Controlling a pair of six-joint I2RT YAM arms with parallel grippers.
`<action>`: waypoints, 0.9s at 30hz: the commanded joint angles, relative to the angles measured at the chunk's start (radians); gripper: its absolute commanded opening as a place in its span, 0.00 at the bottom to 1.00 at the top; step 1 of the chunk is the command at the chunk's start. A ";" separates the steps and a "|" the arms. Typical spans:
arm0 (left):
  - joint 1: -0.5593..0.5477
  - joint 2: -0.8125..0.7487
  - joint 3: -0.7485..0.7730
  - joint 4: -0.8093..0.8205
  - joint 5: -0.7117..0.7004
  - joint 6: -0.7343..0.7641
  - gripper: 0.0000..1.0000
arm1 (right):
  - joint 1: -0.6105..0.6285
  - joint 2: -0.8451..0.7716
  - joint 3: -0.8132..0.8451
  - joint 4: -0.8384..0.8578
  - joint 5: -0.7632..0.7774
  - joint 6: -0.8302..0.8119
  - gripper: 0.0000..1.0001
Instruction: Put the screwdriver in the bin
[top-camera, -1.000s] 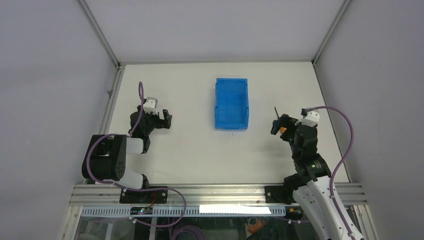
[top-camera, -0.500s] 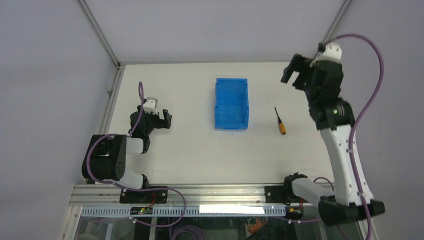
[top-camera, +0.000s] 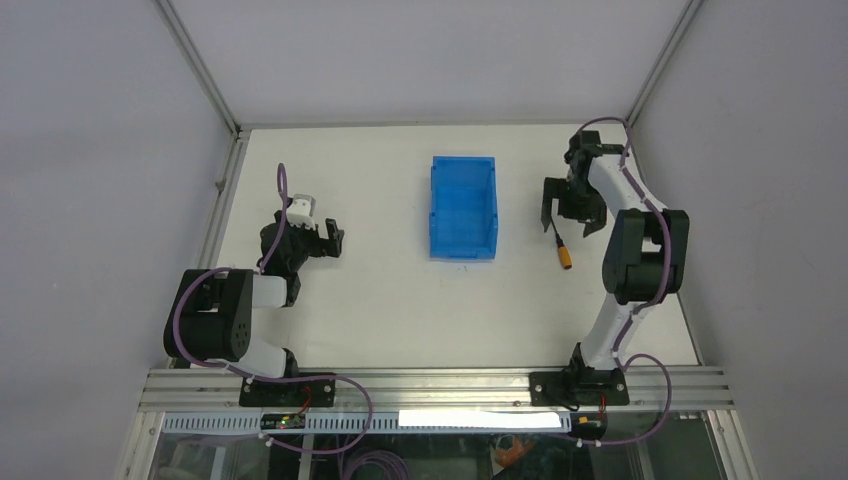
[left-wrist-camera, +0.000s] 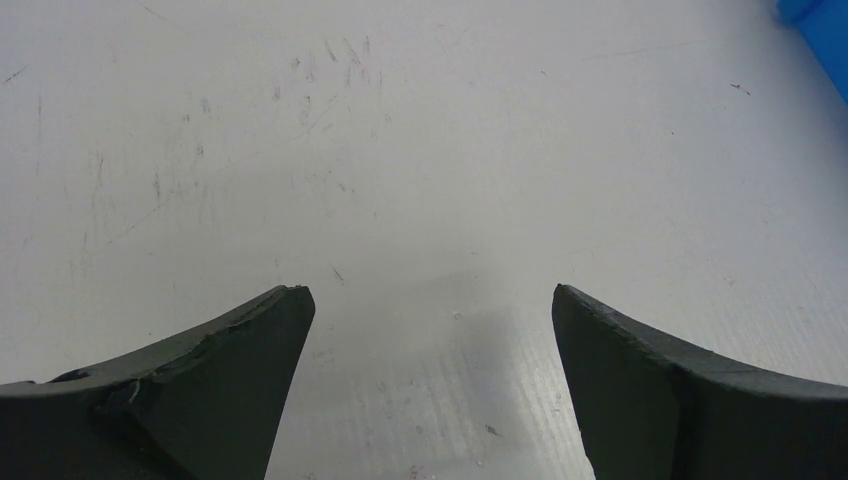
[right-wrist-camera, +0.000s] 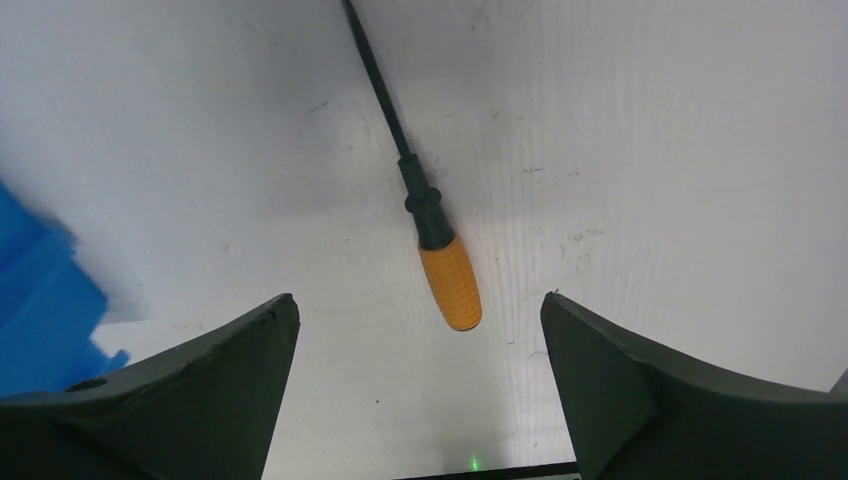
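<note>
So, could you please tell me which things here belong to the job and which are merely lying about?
Job in hand:
- screwdriver, flat on the table
- bin
- right end effector, open over the screwdriver

Not in use:
- left end effector, open, holding nothing

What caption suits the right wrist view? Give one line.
Open right claw frames the orange-handled screwdriver lying on the white table, blue bin at the left edge.
</note>
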 joint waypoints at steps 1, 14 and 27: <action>0.009 0.003 0.023 0.074 0.018 -0.006 0.99 | -0.030 0.070 -0.053 0.028 -0.024 -0.046 0.93; 0.009 0.001 0.023 0.073 0.019 -0.006 0.99 | -0.033 0.156 -0.135 0.083 -0.019 -0.043 0.00; 0.009 0.003 0.023 0.073 0.019 -0.007 0.99 | -0.014 -0.057 0.205 -0.223 -0.030 0.021 0.00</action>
